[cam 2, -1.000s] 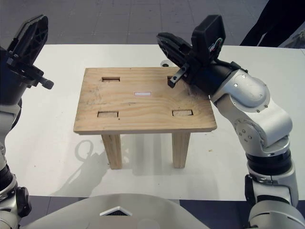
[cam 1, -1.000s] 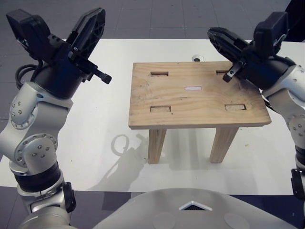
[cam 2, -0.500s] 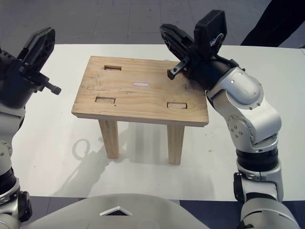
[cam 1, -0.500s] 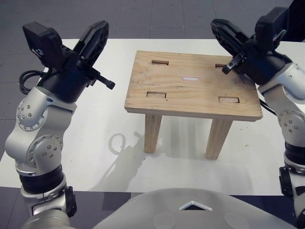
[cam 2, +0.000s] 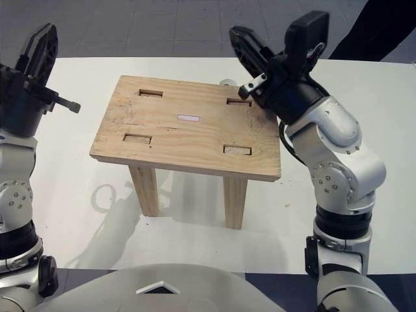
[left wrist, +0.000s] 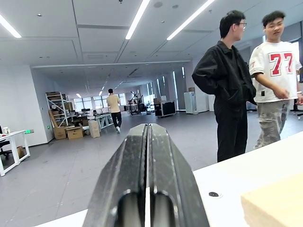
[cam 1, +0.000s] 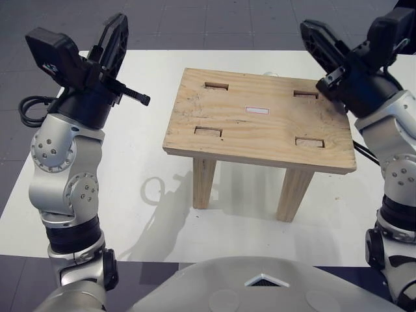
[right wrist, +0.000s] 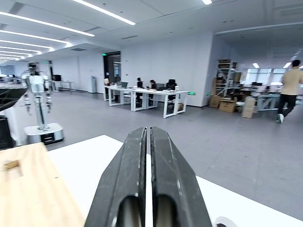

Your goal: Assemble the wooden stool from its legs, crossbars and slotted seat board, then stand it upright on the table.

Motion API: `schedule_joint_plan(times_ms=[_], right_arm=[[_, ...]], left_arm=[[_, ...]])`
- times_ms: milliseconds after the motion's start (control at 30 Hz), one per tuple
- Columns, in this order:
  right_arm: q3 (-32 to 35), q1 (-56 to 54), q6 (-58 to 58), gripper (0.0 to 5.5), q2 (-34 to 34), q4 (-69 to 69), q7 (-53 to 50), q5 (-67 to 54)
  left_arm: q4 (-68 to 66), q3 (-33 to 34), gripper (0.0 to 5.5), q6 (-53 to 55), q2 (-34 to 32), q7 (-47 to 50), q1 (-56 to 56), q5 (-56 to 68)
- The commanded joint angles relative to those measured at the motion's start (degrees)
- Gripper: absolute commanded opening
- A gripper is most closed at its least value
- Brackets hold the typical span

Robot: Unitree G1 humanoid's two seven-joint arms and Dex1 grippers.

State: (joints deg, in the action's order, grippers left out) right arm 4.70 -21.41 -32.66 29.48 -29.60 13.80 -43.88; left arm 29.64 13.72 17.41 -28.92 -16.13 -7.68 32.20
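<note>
The stool (cam 1: 260,140) stands upright on the table (cam 1: 146,195), between and below my left gripper (cam 1: 119,25) and right gripper (cam 1: 309,28), both pressed together, empty. It looks stiff and light; I'd grip the seat board (cam 1: 247,91) by opposite edges.

Print: one label and two signs, none legible, and a shirt with a legible "77".
White label (cam 1: 257,110) sits mid-top of the seat (cam 1: 273,140), below both gripper tips and nearer the right gripper (cam 1: 311,27) than the left gripper (cam 1: 119,21); its print is too small to read. Green wall sign (left wrist: 28,131) far beyond the left gripper and green door sign (right wrist: 103,54) far beyond the right gripper are both illegible.
</note>
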Motion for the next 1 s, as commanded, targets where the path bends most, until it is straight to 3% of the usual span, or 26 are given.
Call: schedule_joint_plan(times_ms=[33, 200, 433, 667, 900, 1000], right_arm=[[5.14, 0.13, -0.30, 0.13, 0.34, -1.34, -1.57, 0.13], [8.70, -0.54, 1.12, 0.13, -0.45, -2.81, -3.62, 1.85], [8.07, 15.24, 0.52, 0.13, -1.65, -5.93, -9.91, 14.34], [1.27, 27.64, 9.73, 0.13, -7.24, -3.04, -16.45, 33.22], [-5.08, 35.86, 14.61, 0.13, -13.39, 2.92, -19.10, 42.93], [-7.66, 40.47, 18.20, 0.10, -15.66, 3.19, -20.07, 46.52]], left_arm=[[-0.50, -0.29, 0.10, -0.64, 1.32, -0.14, 2.71, -2.49], [-1.26, 0.31, 0.10, -1.33, 2.92, -0.10, 3.81, -3.76], [-3.91, -2.59, 0.10, -5.33, 7.69, 2.76, 9.02, -11.84], [-9.34, -5.04, 0.10, -11.87, 12.34, 7.20, 11.61, -21.68], [-13.26, -8.61, 0.10, -16.56, 16.00, 12.24, 14.67, -31.68], [-13.48, -11.08, 0.56, -16.13, 17.00, 14.05, 17.20, -36.34]])
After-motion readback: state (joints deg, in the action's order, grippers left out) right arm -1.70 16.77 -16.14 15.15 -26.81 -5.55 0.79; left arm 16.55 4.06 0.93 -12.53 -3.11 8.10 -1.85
